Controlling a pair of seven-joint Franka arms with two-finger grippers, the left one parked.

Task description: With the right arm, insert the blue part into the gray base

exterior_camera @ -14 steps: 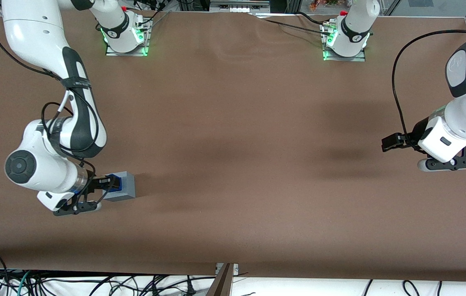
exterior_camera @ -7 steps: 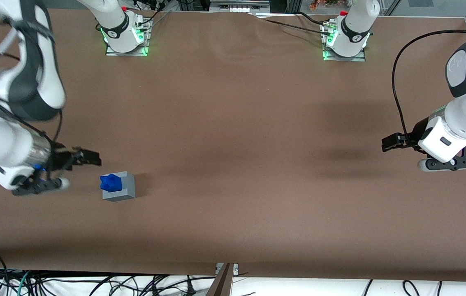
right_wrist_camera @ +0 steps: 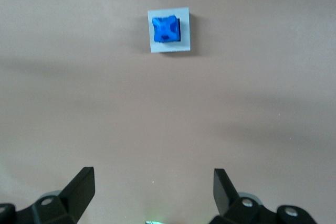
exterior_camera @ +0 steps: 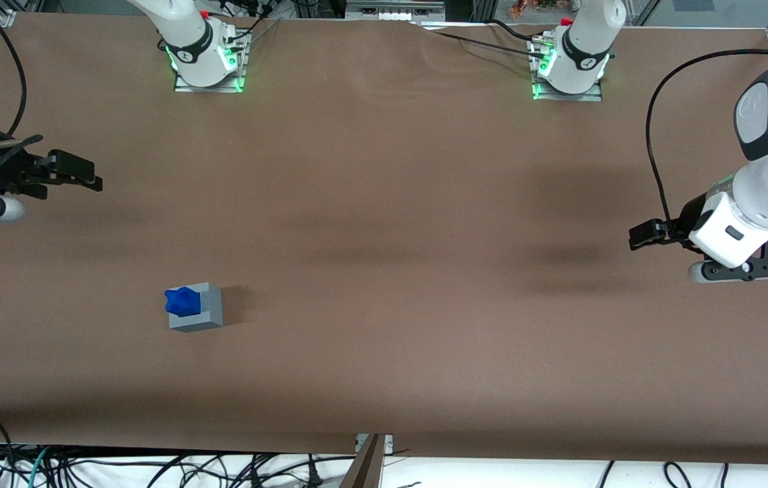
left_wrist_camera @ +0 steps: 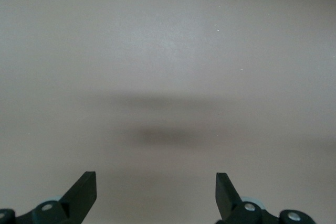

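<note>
The blue part (exterior_camera: 182,301) sits in the recess of the gray base (exterior_camera: 209,309), its bumpy top standing out above the block. Both rest on the brown table (exterior_camera: 384,271) toward the working arm's end. In the right wrist view the blue part (right_wrist_camera: 166,29) fills the recess of the gray base (right_wrist_camera: 185,43). My right gripper (exterior_camera: 75,175) is open and empty, high above the table and well away from the base, farther from the front camera than it. Its two black fingers (right_wrist_camera: 79,188) stand wide apart over bare table.
Two arm mounts with green lights (exterior_camera: 207,64) (exterior_camera: 568,74) stand at the table's edge farthest from the front camera. Cables (exterior_camera: 153,468) lie along the floor under the near edge.
My gripper let go of the blue part, which stays seated in the gray base. It opened, rose and drew away from the block toward the table's end.
</note>
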